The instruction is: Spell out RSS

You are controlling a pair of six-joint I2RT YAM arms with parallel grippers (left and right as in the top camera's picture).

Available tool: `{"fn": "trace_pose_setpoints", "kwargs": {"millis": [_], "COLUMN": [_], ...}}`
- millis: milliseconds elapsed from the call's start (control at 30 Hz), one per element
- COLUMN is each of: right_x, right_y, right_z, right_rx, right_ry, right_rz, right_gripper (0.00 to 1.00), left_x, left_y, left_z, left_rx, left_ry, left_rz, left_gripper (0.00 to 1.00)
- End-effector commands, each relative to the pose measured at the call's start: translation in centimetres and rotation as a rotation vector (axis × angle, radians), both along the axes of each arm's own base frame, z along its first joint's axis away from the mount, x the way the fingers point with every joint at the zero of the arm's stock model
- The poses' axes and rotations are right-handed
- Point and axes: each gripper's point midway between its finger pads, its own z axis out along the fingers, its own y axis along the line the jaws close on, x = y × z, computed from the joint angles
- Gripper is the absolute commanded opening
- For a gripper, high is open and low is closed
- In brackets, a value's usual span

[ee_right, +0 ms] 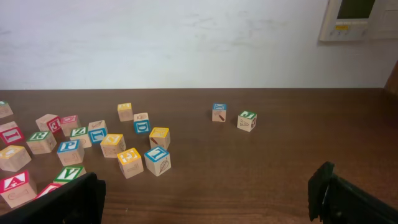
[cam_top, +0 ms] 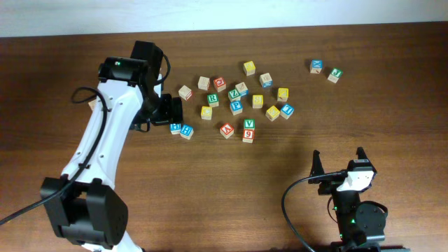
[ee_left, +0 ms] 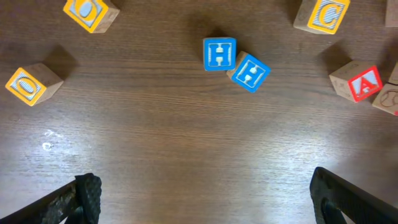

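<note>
The green-and-white R cube (cam_top: 212, 99) (ee_right: 40, 141) lies in the scatter of letter cubes at mid table. Several yellow-faced cubes lie around it, among them one (cam_top: 257, 101) to its right and one (cam_top: 206, 112) just below it; their letters are too small to read as S. My left gripper (cam_top: 170, 112) (ee_left: 202, 199) hangs open over bare wood, left of the scatter, with two blue H cubes (ee_left: 219, 53) just ahead of it. At the table's front right, my right gripper (cam_top: 339, 162) (ee_right: 205, 196) stands open and holds nothing.
A red A cube (cam_top: 227, 129) (ee_left: 362, 82) and a side-by-side V and 9 pair (cam_top: 248, 131) lie at the scatter's near edge. A blue cube (cam_top: 316, 66) and a green one (cam_top: 334, 75) sit apart at the back right. Two yellow cubes (ee_left: 28, 84) lie under the left arm.
</note>
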Motion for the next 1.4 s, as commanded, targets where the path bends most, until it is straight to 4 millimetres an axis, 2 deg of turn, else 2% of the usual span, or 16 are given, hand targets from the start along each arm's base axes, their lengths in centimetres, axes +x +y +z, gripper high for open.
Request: {"fn": "trace_pose_setpoints", "kwargs": {"millis": [0, 1367], "right_x": [0.0, 0.0], "right_y": [-0.1, -0.1], "right_z": [-0.3, -0.3], "right_rx": [0.01, 0.01], "right_ry": [0.005, 0.005], "right_rz": [-0.009, -0.009], "right_gripper": [0.98, 0.98], "left_x": [-0.1, 1.7], "left_y": [-0.7, -1.1], "left_z": [-0.5, -0.3], "left_rx": [-0.01, -0.026], "left_ry": [0.013, -0.061], "left_rz": [-0.03, -0.03], "left_gripper": [0.99, 0.99]}}
